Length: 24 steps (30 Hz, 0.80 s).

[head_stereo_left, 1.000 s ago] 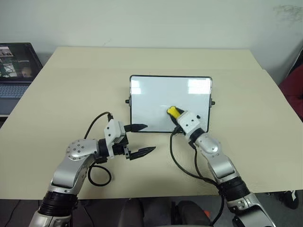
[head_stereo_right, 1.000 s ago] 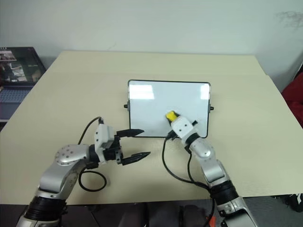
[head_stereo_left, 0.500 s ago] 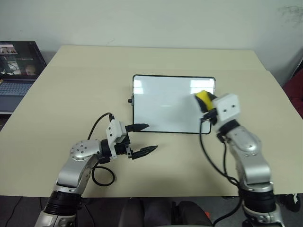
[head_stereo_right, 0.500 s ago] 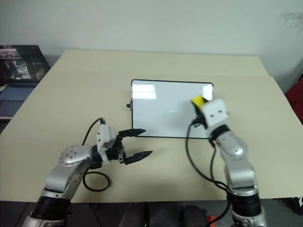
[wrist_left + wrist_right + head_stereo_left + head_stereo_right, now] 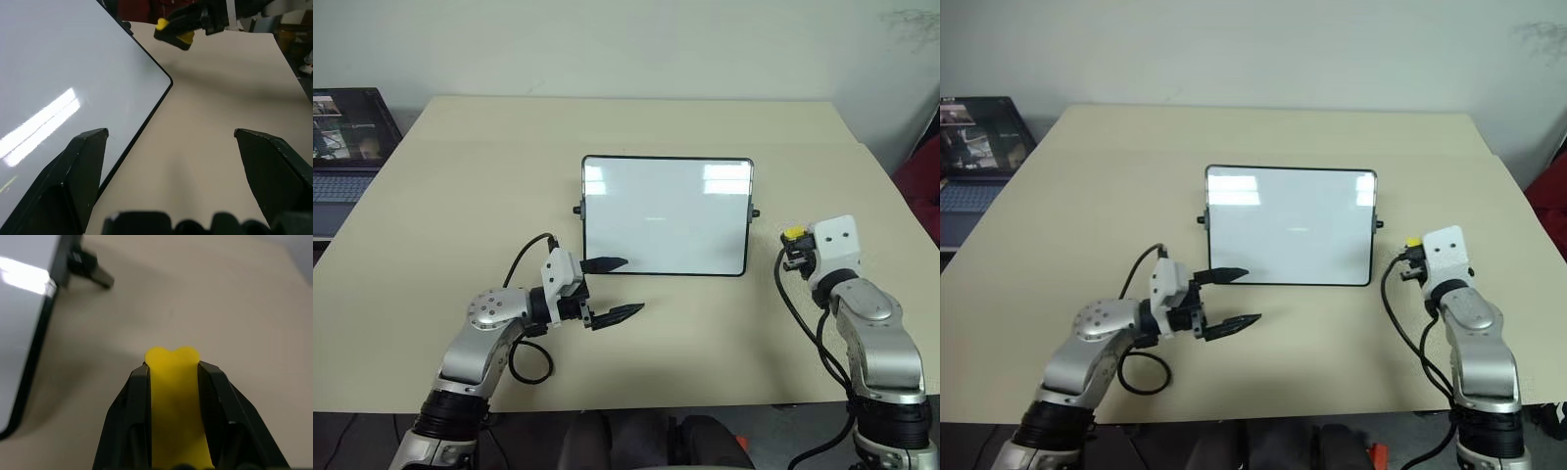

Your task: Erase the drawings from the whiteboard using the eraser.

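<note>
The whiteboard (image 5: pixel 666 215) lies mid-tabletop (image 5: pixel 460 176), its face nearly bare. At its 3 o'clock, off the frame, the right tool (image 5: pixel 790 250) pinches the yellow eraser (image 5: pixel 793 234). The left tool (image 5: pixel 615 288), fingers spread, sits at the board's 7 o'clock corner. A laptop (image 5: pixel 342 137) stands far off at 10 o'clock.

You get even, bright overhead light. Glare patches sit on the whiteboard (image 5: pixel 666 215) along its top corners. Soft shadows fall on the tabletop (image 5: pixel 460 176) beneath both arms. In the right wrist view the eraser (image 5: pixel 177 406) looks soft and out of focus.
</note>
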{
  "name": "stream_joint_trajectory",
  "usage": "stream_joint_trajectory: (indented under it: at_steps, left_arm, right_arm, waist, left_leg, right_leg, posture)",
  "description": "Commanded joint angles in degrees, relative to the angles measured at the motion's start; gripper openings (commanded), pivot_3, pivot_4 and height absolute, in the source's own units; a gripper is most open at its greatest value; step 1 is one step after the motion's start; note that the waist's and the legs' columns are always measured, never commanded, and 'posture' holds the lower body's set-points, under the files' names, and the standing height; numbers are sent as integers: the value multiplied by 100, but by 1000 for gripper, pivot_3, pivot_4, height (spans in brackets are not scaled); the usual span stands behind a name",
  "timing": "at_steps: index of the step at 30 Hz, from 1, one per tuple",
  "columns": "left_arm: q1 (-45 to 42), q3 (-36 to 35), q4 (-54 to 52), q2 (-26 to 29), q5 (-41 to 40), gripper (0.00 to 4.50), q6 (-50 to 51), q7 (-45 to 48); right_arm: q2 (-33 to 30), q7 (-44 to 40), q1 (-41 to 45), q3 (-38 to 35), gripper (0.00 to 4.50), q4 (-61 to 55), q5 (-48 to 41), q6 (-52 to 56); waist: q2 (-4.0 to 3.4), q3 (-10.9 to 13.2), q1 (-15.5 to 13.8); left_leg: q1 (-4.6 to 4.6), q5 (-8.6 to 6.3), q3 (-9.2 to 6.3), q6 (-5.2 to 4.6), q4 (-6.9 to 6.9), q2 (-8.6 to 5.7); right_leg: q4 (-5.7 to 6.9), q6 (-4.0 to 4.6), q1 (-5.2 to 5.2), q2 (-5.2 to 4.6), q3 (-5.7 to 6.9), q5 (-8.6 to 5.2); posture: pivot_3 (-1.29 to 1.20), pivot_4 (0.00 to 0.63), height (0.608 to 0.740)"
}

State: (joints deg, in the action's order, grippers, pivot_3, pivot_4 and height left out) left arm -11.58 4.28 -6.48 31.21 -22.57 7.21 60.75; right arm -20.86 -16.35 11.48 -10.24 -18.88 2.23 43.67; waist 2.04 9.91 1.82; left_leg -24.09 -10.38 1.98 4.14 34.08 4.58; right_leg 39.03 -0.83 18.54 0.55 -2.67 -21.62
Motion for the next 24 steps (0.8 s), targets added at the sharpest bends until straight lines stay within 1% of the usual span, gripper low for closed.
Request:
stream_joint_trajectory:
  at_steps: [1, 4, 6, 7, 11, 14, 16, 19, 21, 24]
  left_arm:
    - [-14, -44, -163, -1, -26, 4500, -70, 0]
    - [24, -55, -192, 4, -19, 4500, -77, -28]
    - [92, -88, -251, 8, -17, 4500, -66, -91]
    - [123, -101, -281, 7, -14, 4500, -63, -131]
    - [183, -101, -342, 4, -3, 4500, -62, -238]
    - [271, -175, -405, -14, -14, 4500, -63, -398]
    - [343, -272, -449, -37, -26, 4500, -76, -560]
    - [533, -708, -499, -252, -72, 4500, -164, -1190]
    - [651, -869, -592, -445, 35, 4500, -271, -1587]
    - [862, -1152, -701, -919, 577, 4500, -1118, -2432]
  right_arm:
    - [-70, 123, 277, -296, 984, 468, -146, 83]
    - [-108, 158, 413, -358, 984, 767, -242, 126]
    - [9, 164, 480, -559, 1706, 882, -456, 212]
    - [39, 157, 473, -600, 1932, 860, -533, 210]
    - [-13, 201, 355, -549, 3318, 664, -597, 194]
    - [29, 251, 11, -272, 4413, -193, -528, -113]
    - [62, 270, -234, -50, 4465, -843, -447, -584]
    - [303, 544, -1014, 376, 4465, -1561, -135, -1743]
    - [469, 660, -1503, 506, 4465, -1575, -26, -2361]
    - [835, 749, -2348, 883, 4465, -1084, 35, -3625]
  waist:
    - [0, 0, 3]
    - [0, 0, 0]
    - [0, 0, -4]
    - [0, 0, -3]
    - [-1, 0, -3]
    - [-4, 2, -4]
    - [-6, 3, -4]
    - [-6, 0, 8]
    - [0, -6, -3]
    - [4, -8, -17]
  left_leg:
    - [0, 0, 1, 0, 0, 0]
    - [1, 0, 1, 0, 1, 0]
    - [0, 0, 0, 0, 1, 0]
    - [0, 0, 0, 0, 0, 1]
    - [-1, 0, 1, 0, 0, 1]
    - [-1, 0, 1, 0, 0, 1]
    - [-2, 0, -1, 0, -1, 2]
    - [-5, 0, -6, 0, -2, 6]
    - [-9, -1, -9, 1, -3, 8]
    - [-12, -1, -8, 1, -1, 1]
  right_leg:
    - [0, 0, 0, 0, 0, 0]
    - [0, 0, 0, 1, -1, 0]
    - [0, 0, -1, 1, 0, 0]
    - [-1, 0, -2, 2, 1, 0]
    - [-2, -1, 0, 2, -1, 0]
    - [-2, -2, 0, 2, -1, -1]
    - [-1, -3, 2, 2, -2, -2]
    - [1, -5, 10, 3, -5, -3]
    - [-2, -6, 10, 3, -1, -4]
    - [-3, -7, 9, -6, 0, -4]
  posture:
    - [0, 150, 740]
    - [0, 150, 740]
    - [0, 150, 740]
    - [0, 150, 740]
    - [0, 150, 740]
    - [0, 150, 740]
    - [0, 150, 740]
    - [0, 150, 740]
    - [0, 150, 740]
    - [0, 150, 740]
